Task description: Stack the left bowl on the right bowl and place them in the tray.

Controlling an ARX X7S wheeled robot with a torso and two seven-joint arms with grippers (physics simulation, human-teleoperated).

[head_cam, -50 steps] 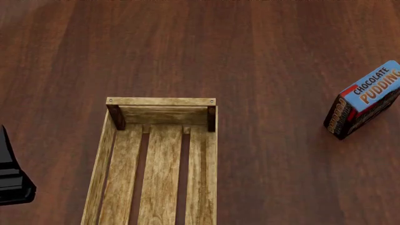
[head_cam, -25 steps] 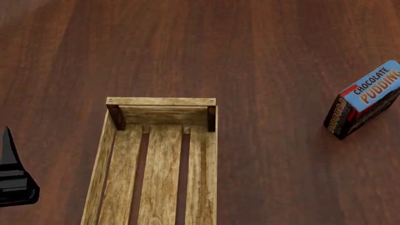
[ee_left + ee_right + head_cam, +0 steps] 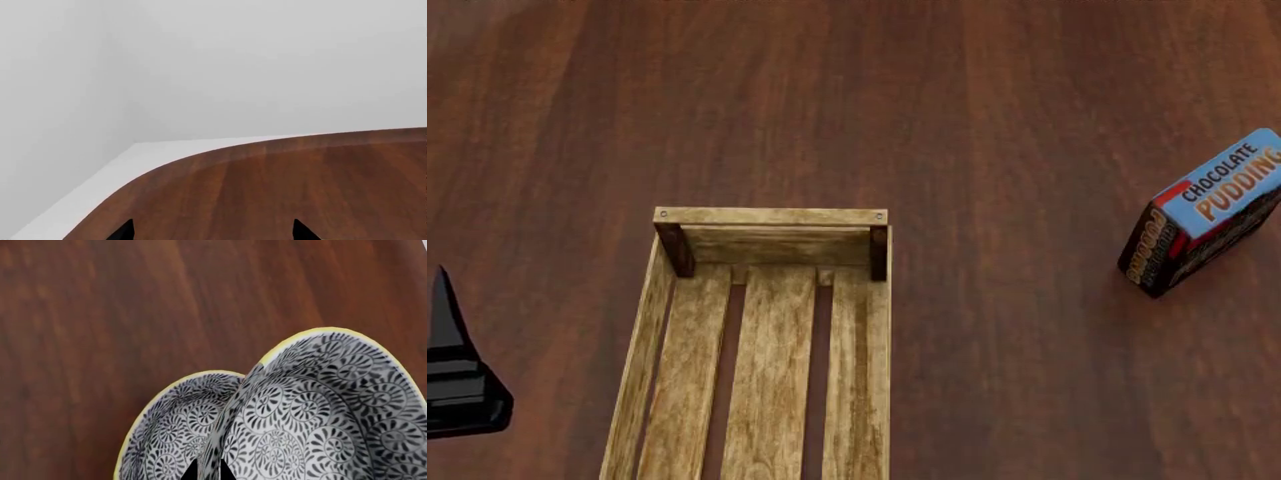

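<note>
Dark wood table [image 3: 87,315] underlies the right pincer [image 3: 207,471], clamped on the tilted bowl's [image 3: 320,415] rim; left pincer [image 3: 212,231] spread apart.

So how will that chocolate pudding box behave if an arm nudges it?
The pudding box stands tilted on a narrow edge, so it probably tips over easily. It looks like light cardboard, likely sliding on the smooth table.

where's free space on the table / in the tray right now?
Tray slats show bare. Open table beyond its far wall, and between tray and chocolate pudding box. Left gripper crowds the left edge. In the right wrist view, two patterned bowls overlap at the right gripper.
</note>
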